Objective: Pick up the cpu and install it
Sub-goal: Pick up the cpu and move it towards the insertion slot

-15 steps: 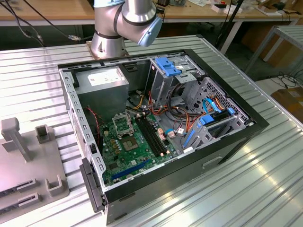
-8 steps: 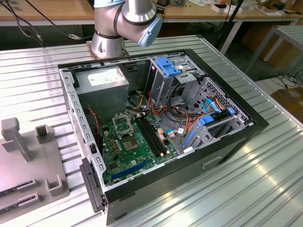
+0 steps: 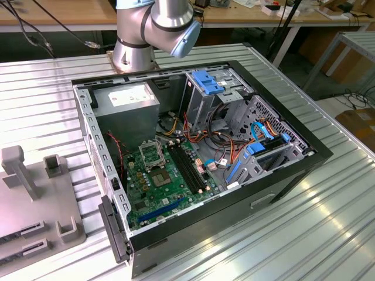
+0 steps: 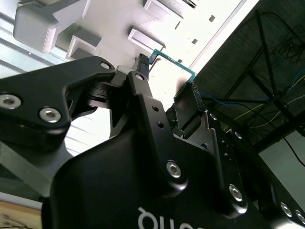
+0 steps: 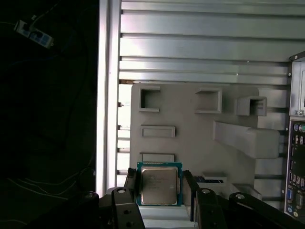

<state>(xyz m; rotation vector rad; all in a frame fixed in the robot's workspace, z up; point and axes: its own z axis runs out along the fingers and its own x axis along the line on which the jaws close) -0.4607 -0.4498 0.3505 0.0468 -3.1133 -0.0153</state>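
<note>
First wrist view: fingers grip cpu, silvery face.

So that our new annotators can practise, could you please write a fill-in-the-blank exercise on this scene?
The gripper is shut on the ___.
It hangs over a ___ fixture tray.
In the exterior view, the open computer case's circuit board is ___.
Missing words: cpu; grey; green.
</note>
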